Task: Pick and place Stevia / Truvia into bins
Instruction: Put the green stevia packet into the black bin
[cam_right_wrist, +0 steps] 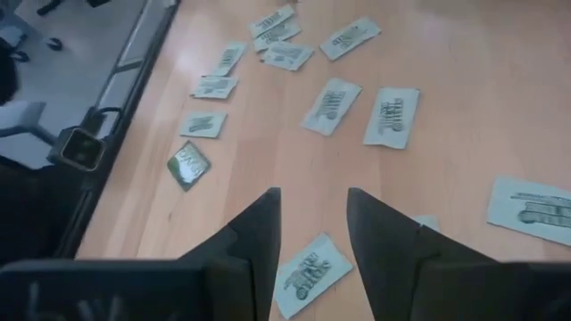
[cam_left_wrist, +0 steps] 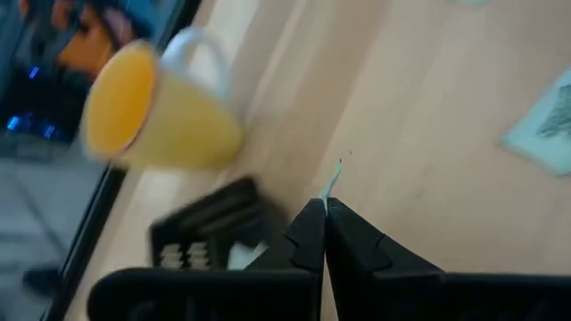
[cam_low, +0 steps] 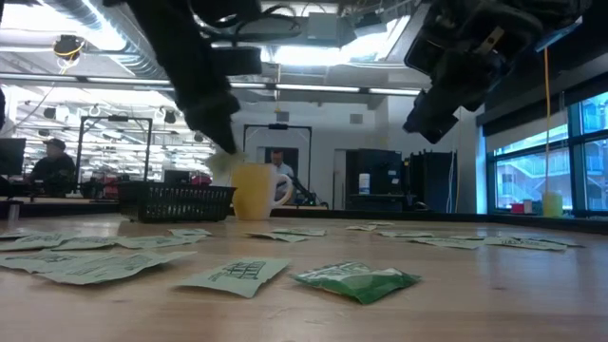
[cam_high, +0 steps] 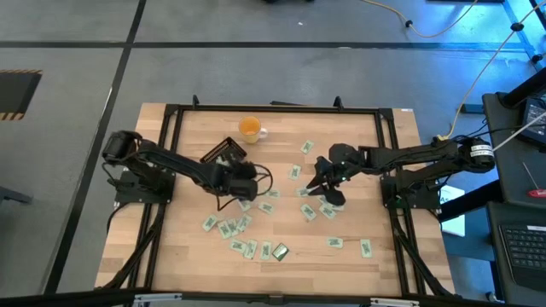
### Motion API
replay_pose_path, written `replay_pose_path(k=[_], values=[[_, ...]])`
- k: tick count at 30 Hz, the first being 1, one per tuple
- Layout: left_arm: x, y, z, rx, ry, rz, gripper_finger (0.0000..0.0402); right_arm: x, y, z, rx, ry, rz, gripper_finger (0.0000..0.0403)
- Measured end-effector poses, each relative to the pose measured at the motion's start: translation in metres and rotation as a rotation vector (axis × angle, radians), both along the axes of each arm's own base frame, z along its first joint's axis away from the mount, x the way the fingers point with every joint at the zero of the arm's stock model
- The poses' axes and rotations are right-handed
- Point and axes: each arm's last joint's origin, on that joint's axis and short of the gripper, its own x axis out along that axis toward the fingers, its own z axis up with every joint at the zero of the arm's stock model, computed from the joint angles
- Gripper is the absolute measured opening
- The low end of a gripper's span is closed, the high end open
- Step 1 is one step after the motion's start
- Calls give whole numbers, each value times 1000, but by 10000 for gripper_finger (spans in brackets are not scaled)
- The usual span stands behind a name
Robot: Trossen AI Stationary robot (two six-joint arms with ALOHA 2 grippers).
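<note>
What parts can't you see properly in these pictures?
- Inside the black tray: low view, its wall hides the contents.
- Sachet in the left claw: left wrist view, only a sliver pokes out.
- Orange cup: left wrist view, blurred.
- Sachet print: high view, too small.

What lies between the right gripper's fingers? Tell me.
In the right wrist view, one sachet on the table shows in the open right gripper's gap, not gripped.
</note>
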Motion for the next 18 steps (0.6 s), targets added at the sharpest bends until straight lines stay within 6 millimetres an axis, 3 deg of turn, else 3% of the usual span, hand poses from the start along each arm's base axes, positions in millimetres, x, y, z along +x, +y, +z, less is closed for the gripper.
replay_pose_path(k=[7, 18], values=[[-12, 14, -1, 66, 43, 151, 3, 1, 0, -1, -97, 9, -109, 133], [-17, 53, -9, 11, 140, 285, 4, 2, 5, 0, -105, -2, -99, 133]])
